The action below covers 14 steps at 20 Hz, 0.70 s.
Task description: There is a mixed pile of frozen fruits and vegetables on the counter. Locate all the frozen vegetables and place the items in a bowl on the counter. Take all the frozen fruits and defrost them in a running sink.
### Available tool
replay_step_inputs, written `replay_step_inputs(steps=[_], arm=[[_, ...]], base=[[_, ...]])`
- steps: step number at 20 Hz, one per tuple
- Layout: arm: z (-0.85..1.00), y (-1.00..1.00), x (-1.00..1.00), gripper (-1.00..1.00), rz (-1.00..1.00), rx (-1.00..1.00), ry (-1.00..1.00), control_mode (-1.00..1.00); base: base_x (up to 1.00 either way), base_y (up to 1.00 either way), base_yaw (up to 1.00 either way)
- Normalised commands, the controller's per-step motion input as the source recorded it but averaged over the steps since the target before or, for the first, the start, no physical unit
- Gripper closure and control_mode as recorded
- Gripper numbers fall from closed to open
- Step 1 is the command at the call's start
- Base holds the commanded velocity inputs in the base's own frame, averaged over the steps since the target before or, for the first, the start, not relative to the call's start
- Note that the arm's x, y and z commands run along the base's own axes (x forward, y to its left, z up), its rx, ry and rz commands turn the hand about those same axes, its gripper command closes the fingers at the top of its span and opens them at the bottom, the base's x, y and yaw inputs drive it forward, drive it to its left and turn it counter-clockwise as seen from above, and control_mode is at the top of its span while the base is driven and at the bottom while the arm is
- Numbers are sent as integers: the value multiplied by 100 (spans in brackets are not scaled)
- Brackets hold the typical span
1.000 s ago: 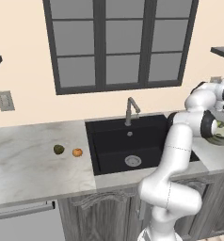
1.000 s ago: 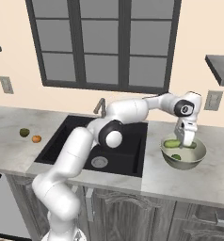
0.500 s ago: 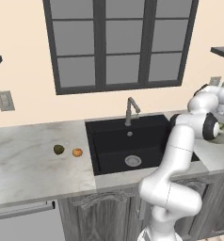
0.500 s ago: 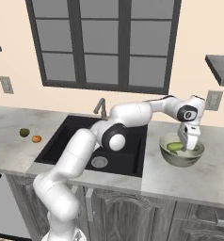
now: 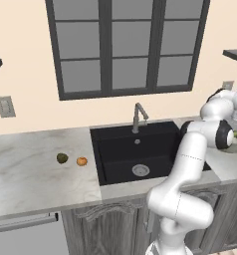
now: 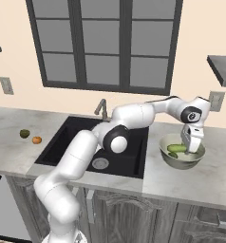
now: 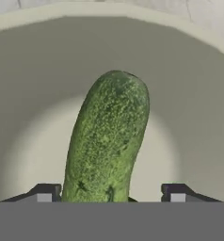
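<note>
Both pincer (image 7: 108, 193) fingers wide — clear of cucumber (image 7: 108, 139)

The cucumber (image 7: 107, 141) is mid-green with fine pale speckling. The bowl (image 7: 34, 94) is pale grey-green with a lighter rim. The counter (image 5: 31, 169) is grey-white marbled stone. The sink (image 5: 135, 152) is black. Two balls: one orange (image 5: 81, 161), one olive-brown (image 5: 62, 158).
</note>
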Motion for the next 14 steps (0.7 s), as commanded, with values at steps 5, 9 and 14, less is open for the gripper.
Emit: replay_step_inputs(steps=[5,9,14], arm=[[11,21,-11,-100,-8,-2,-2,-100],[22,21,-9,-100,-4,-7,0,-100],[25,26,-12,-100,-1,-13,0,-100]], base=[[0,0,0],[0,0,0],[0,0,0]])
